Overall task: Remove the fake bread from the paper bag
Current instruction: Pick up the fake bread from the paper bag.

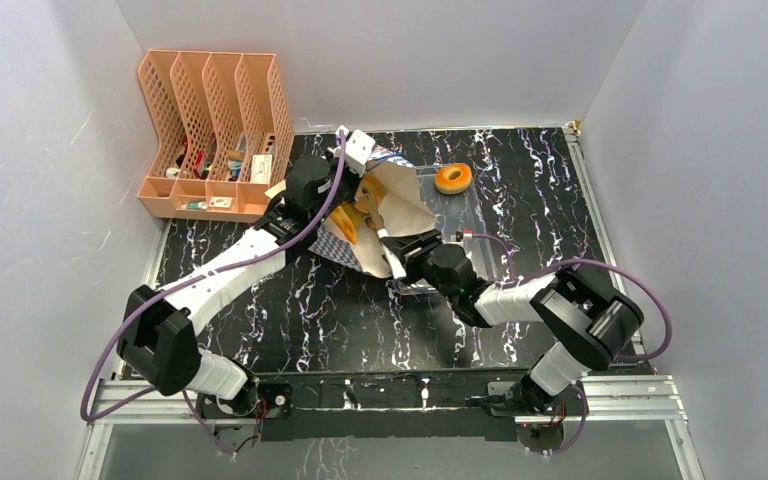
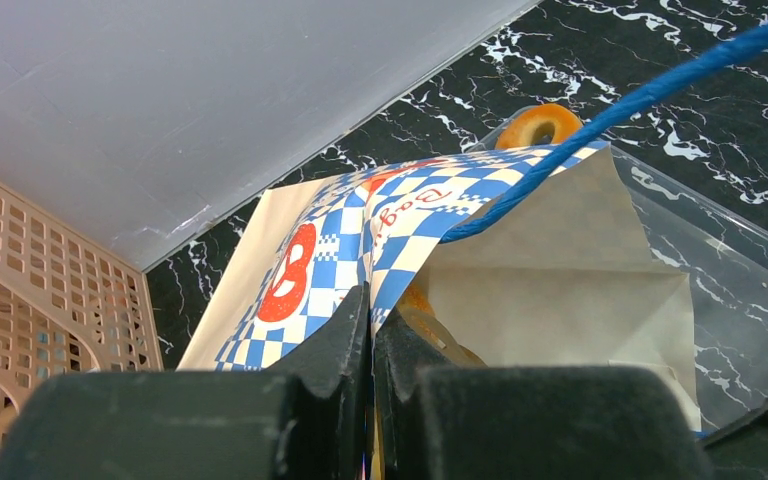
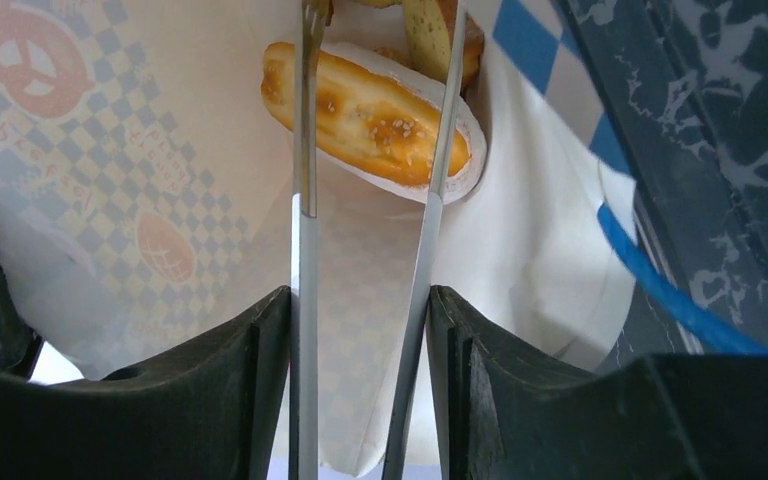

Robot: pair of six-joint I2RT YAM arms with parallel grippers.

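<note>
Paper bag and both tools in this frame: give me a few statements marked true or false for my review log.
1. The left tool is shut on the edge of the paper bag. True.
2. The right tool holds metal tongs. True.
3. The long loaf lies out on the table. False: it is inside the bag, between the tong arms.
4. A glazed ring sits outside the bag, on the clear tray. True.
5. The peach organizer stands to the right of the bag. False: it stands to its left, in the far-left corner.
</note>
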